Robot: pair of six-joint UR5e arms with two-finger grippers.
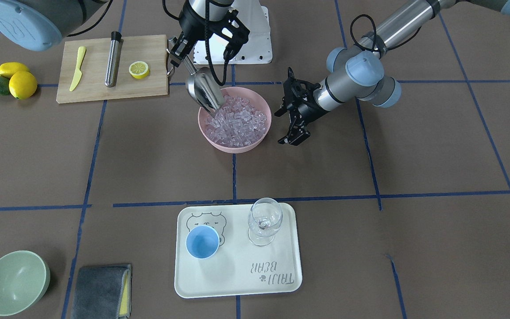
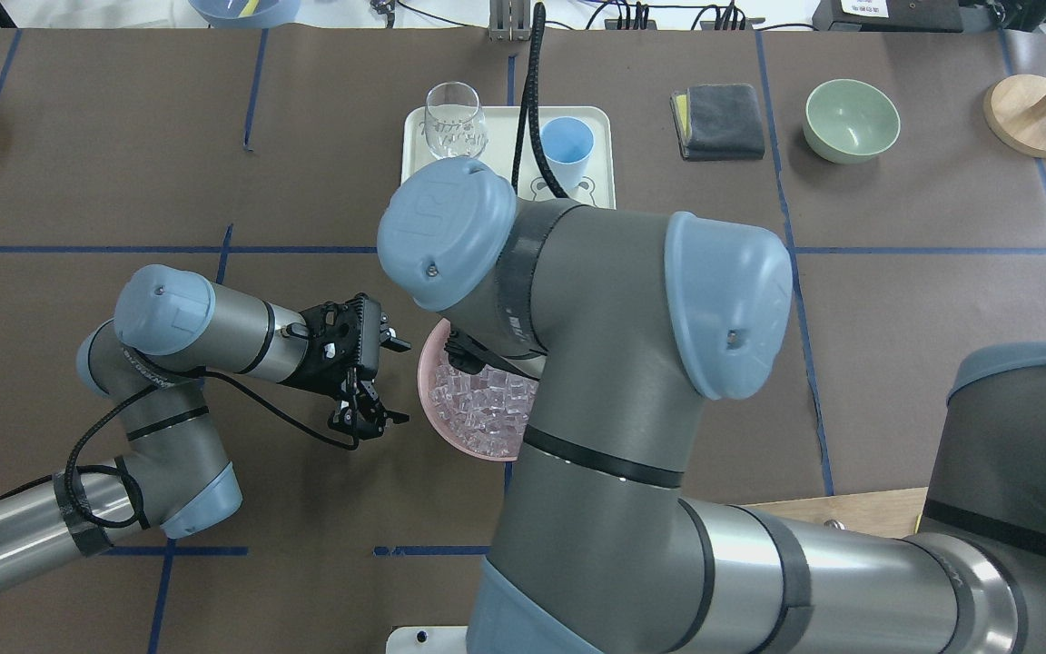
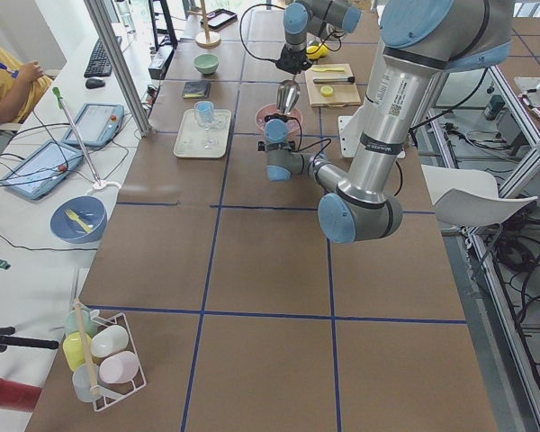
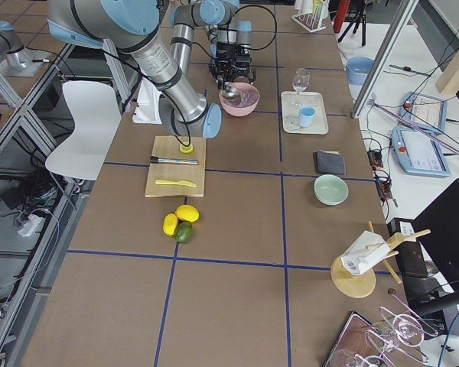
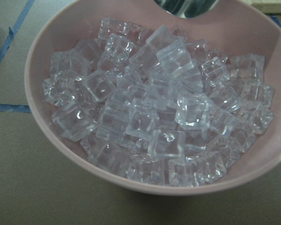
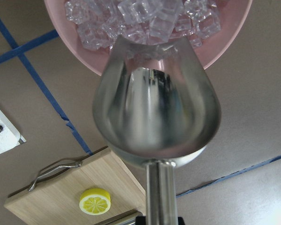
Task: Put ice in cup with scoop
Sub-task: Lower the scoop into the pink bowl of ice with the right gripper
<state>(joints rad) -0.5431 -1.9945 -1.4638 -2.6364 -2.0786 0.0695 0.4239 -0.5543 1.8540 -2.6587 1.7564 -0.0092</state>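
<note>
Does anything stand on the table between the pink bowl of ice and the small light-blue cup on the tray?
Nothing visible does. The clear stemmed wine glass stands beside the light-blue cup on the cream tray, off the straight line from the pink bowl of ice.

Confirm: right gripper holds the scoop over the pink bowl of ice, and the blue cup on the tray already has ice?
No: the front-facing view shows the blue cup on the tray empty. The right gripper does hold the scoop over the pink bowl of ice.
</note>
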